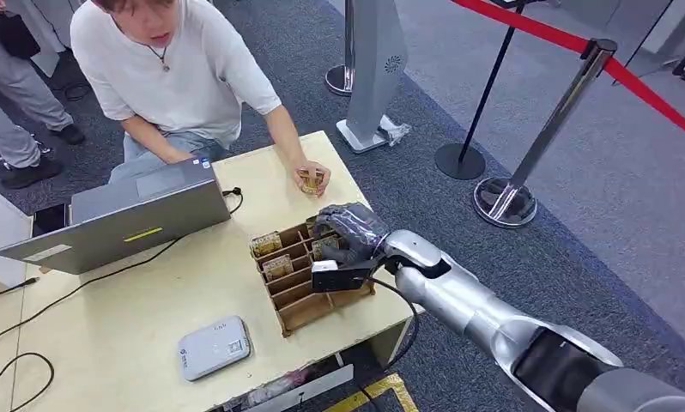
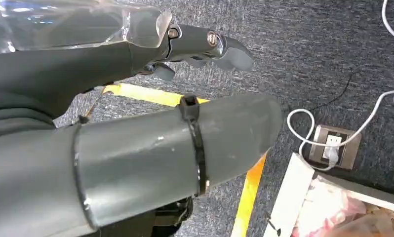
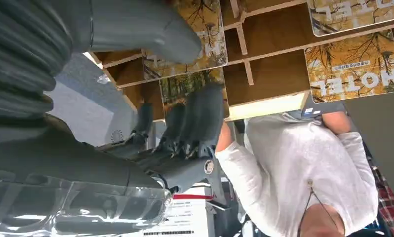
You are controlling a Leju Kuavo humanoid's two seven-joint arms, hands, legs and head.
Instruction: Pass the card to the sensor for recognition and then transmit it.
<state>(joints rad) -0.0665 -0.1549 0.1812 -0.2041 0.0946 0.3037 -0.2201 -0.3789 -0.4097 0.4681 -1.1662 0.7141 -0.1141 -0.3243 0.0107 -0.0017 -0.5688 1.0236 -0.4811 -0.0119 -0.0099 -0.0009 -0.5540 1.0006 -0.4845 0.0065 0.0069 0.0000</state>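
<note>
The right hand [image 1: 349,233] covers the wooden rack's [image 1: 298,292] compartments beneath it; whether its fingers [image 3: 205,116] grip a card there is hidden.

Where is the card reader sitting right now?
In the head view, the grey card reader lies flat near the table's front edge, left of the wooden card rack and in front of the laptop.

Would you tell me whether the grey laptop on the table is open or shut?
Open: the grey laptop's lid stands tilted up before the seated person.
</note>
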